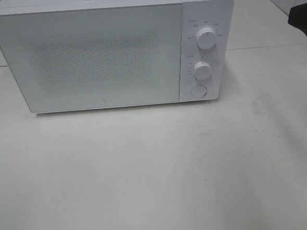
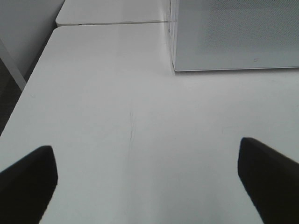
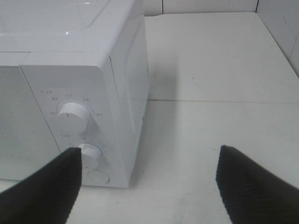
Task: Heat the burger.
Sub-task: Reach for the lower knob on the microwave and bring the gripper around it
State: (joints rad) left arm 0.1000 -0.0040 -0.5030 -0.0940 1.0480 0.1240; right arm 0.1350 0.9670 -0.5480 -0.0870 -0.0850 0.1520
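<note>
We see a white microwave (image 1: 103,55) on a table (image 1: 146,173), door closed. Its speckled window may hide the burger; we cannot tell. The left gripper (image 2: 145,149) and right gripper (image 3: 150,154) are spread wide and empty.

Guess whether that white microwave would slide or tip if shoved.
The microwave is wide and low, so it probably would not tip. Its bulk suggests weight, so it likely resists a push, though the smooth table might let it slide slowly.

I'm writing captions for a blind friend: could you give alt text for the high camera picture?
A white microwave, door shut, stands on a white table, seen from above. Its control panel, on the picture's right, carries an upper knob, a lower knob and a round button beneath them.
</note>
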